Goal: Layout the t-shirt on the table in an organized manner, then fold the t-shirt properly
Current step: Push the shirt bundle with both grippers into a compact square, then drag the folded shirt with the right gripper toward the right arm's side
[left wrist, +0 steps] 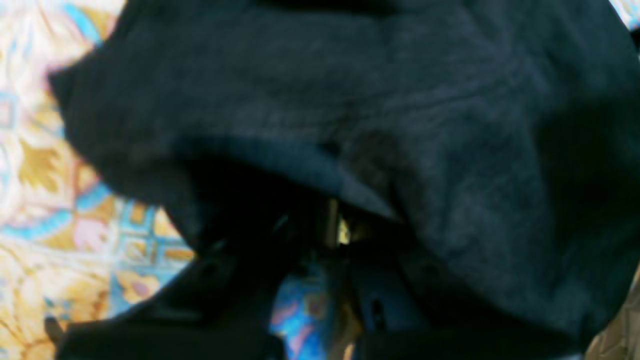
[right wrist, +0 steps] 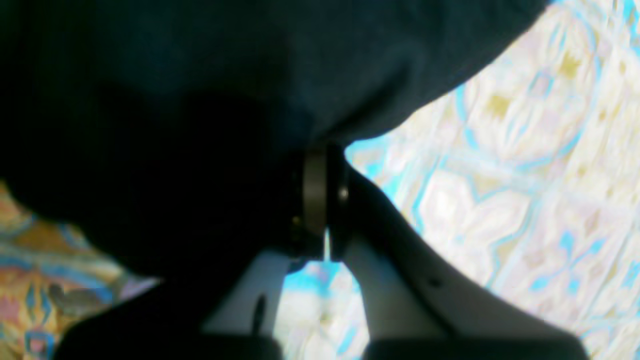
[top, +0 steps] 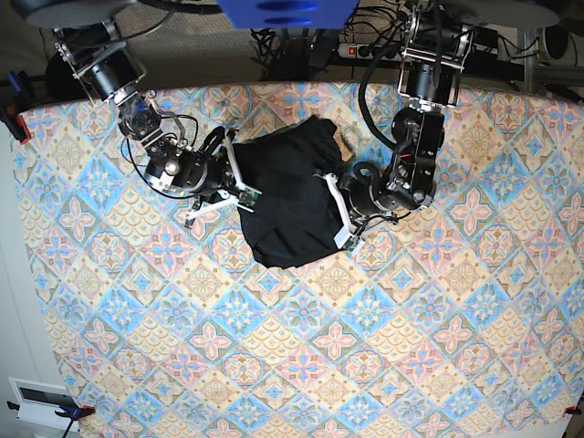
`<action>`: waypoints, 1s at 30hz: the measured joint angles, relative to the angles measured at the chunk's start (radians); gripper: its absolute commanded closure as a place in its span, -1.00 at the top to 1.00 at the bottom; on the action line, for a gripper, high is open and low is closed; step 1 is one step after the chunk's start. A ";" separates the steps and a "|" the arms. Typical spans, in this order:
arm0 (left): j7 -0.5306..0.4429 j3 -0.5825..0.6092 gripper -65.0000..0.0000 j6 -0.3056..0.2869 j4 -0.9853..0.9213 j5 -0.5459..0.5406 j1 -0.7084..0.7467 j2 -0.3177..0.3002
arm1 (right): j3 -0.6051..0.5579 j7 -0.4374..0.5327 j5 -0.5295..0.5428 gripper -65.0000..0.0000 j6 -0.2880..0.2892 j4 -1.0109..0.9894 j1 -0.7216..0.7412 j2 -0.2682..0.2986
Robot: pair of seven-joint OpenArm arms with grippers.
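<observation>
The black t-shirt [top: 290, 196] lies bunched in a crumpled heap on the patterned table [top: 365, 365], toward the back centre. My left gripper [top: 331, 199] is at the heap's right side and my right gripper [top: 239, 179] at its left side. In the left wrist view the left gripper [left wrist: 340, 227] is shut on the t-shirt [left wrist: 400, 100], whose fabric drapes over the fingers and hides most of them. In the right wrist view the right gripper [right wrist: 327, 175] is pinched shut on an edge of the t-shirt [right wrist: 250, 65], and the table [right wrist: 525, 175] shows beside it.
Both arms reach in from the table's back edge, where cables and a power strip [top: 365, 47] lie. A blue object [top: 287, 11] hangs above the back centre. A red clamp [top: 16, 123] holds the cloth at the left edge. A white box [top: 32, 401] sits off the front left corner.
</observation>
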 measured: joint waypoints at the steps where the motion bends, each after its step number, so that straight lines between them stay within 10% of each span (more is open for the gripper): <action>1: 0.002 -0.002 -0.99 0.001 -0.003 0.003 -0.006 0.008 | 0.014 -0.005 -0.001 -0.97 0.000 0.014 -0.015 0.005; 13: 0.014 -0.185 -0.99 0.014 -0.005 0.015 -0.025 0.060 | 0.289 -0.060 -0.013 -0.97 0.017 0.242 -0.162 -0.008; 30: 0.060 -0.627 -0.99 0.018 0.214 -0.177 0.222 0.051 | 0.148 -0.050 -0.014 -1.00 0.011 0.260 -0.157 -0.378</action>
